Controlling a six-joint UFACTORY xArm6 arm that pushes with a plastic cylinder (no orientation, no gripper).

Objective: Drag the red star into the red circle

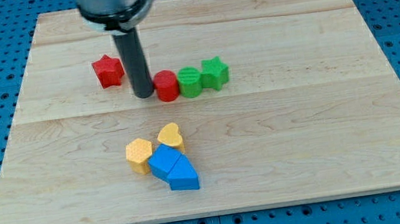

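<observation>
Red star [107, 70] lies on the wooden surface [303, 129] toward the view's upper left, resting flat and apart from every other block. Our rod comes down from the view's top, and our tip [144, 95] meets the surface between the red star and the red circle [167, 85]: the star sits near the tip on the view's left, with a gap of bare wood between them, while the red circle sits just beside the tip on the view's right, so close that we cannot tell whether they touch. We carry no gripper here, only the plain rod, so nothing is held.

To the view's right of the red circle stands a green circle [190, 81], touching it, and then a green star [215, 72], touching that one, the three forming a short row.

Lower down, near the middle of the surface, a second cluster lies packed together: a yellow hexagon [139, 154], a yellow heart [171, 136], and two blue blocks [173, 168] whose shapes we cannot make out for certain.
</observation>
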